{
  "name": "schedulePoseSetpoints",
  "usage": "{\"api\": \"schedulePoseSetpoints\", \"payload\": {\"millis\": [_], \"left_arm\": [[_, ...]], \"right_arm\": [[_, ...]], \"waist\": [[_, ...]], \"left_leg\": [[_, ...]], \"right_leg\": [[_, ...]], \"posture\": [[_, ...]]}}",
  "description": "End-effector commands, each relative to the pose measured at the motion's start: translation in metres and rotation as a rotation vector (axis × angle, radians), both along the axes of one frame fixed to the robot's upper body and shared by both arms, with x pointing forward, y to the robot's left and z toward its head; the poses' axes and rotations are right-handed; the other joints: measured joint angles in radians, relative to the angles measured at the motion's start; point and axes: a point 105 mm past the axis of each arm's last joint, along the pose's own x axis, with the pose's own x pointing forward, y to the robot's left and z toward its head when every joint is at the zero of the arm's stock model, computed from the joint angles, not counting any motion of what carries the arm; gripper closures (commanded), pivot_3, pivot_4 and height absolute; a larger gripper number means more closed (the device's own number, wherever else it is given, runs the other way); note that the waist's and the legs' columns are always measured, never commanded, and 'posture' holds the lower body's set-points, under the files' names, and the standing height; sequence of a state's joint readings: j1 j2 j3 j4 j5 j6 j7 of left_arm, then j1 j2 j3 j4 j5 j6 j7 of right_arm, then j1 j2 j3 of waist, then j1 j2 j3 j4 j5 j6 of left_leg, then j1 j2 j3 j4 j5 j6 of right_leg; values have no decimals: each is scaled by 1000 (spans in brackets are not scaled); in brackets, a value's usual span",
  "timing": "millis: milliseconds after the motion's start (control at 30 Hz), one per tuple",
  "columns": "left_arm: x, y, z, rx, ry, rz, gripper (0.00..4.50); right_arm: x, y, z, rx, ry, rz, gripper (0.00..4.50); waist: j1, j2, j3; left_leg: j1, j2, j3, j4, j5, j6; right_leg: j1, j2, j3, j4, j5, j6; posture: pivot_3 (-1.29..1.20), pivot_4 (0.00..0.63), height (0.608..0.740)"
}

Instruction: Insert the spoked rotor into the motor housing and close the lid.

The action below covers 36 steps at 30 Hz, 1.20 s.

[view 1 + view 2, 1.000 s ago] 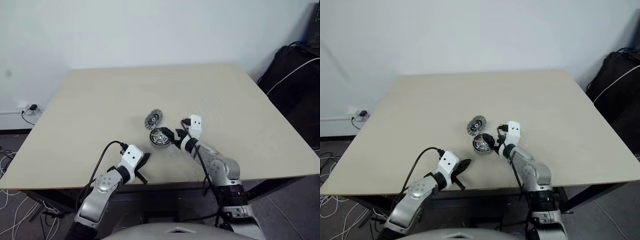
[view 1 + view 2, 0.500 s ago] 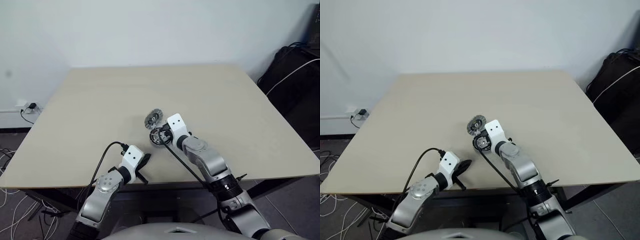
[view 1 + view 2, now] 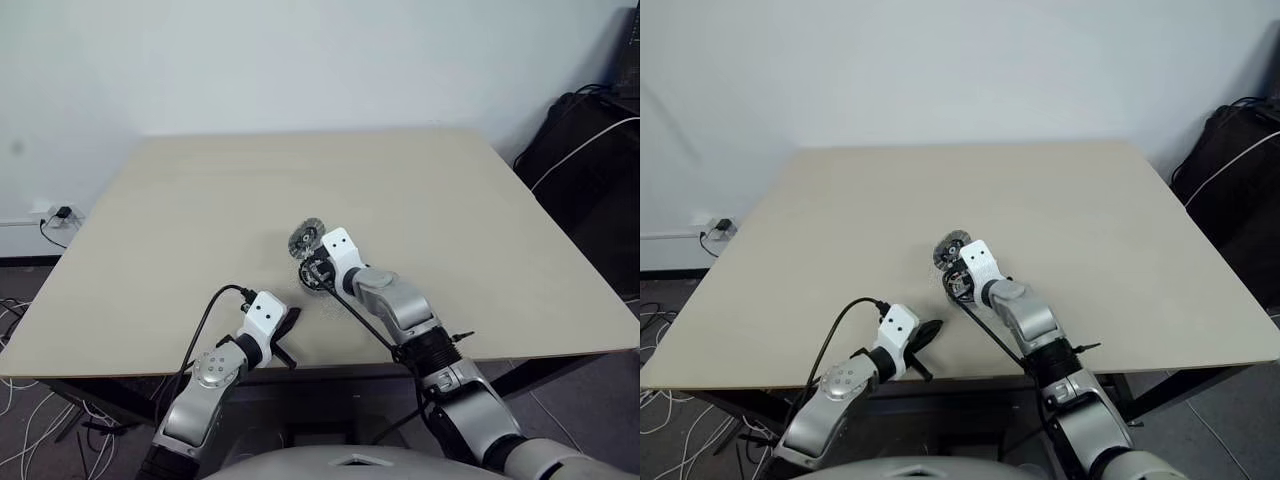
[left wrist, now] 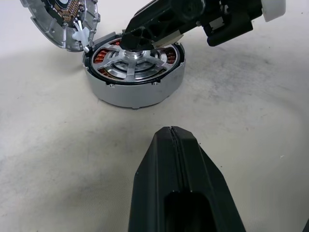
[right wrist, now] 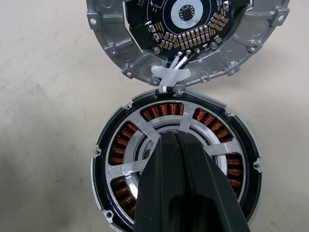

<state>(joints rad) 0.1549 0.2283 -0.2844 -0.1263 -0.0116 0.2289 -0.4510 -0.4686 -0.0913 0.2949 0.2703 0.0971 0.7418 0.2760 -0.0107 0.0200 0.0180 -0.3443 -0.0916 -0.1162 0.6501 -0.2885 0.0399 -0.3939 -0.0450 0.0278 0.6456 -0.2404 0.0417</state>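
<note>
Resting near the middle of the beige table [image 3: 450, 200] was the motor housing [image 4: 134, 77], a short round cup with copper-orange windings inside; the spoked rotor [image 5: 159, 133] lay seated within it, silver spokes over the windings; the lid [image 5: 193, 36] stood tilted, touching the housing's far rim, dark circuit face turned toward the cameras, joined to the housing by a short white wire [image 5: 171, 72]; right gripper [image 4: 133, 41]: fingers pressed together with no gap, tips over the rotor's central hub, whether they touched it could not be told, nothing clasped between them; left gripper [image 3: 285, 330]: near the table's front edge, well apart from the housing, fingers fully closed, empty, pointing toward the housing; black bag [image 3: 590, 160] with a pale cable beyond the table's right side.
</note>
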Motion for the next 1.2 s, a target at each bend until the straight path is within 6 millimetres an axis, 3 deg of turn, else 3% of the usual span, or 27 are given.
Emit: {"api": "schedulePoseSetpoints", "payload": {"millis": [33,167,233,333,467,600,800,1200], "left_arm": [[4,-4,11,-22,-49,-1,4500],[5,-6,11,-29,-52,-5,4500],[6,-7,11,-30,-52,-6,4500],[7,-9,10,-35,-54,-11,4500],[8,-9,10,-37,-57,-9,4500],[7,-8,9,-37,-58,-1,4500],[5,-4,9,-35,-61,18,4500],[2,6,8,-22,-65,68,4500]], "right_arm": [[2,-3,4,-20,-6,25,4461],[9,1,44,-79,-168,202,4461],[8,1,51,-107,-190,259,4461],[0,1,61,-218,-213,461,3867],[-9,-5,58,-359,-200,653,2640],[-9,-11,54,-503,-176,799,2640],[-18,-5,44,-563,-117,970,2640],[-13,7,33,-573,-88,1017,2640]], "waist": [[1,0,-1],[1,0,0],[0,0,0],[-1,0,0],[1,-1,0],[2,-2,1],[5,-3,2],[16,-3,2]], "left_leg": [[0,0,0,0,0,0],[-1,-1,0,0,0,0],[-1,-1,0,1,0,1],[-2,-1,0,1,0,0],[-1,0,-1,1,0,0],[-2,-1,0,1,0,0],[-2,-1,-1,1,0,0],[-2,-1,-1,1,0,0]], "right_leg": [[0,0,0,0,0,0],[0,0,0,0,0,0],[-1,-1,0,0,0,0],[-1,-1,0,0,0,0],[-1,-1,-3,-1,0,0],[-1,-1,-3,-1,0,0],[-1,-2,-3,-1,0,0],[-2,-2,-3,0,0,0]], "posture": [[0,0,740],[0,0,740],[0,0,740],[0,0,740],[0,0,740],[0,0,740],[0,0,740],[0,0,740]]}}
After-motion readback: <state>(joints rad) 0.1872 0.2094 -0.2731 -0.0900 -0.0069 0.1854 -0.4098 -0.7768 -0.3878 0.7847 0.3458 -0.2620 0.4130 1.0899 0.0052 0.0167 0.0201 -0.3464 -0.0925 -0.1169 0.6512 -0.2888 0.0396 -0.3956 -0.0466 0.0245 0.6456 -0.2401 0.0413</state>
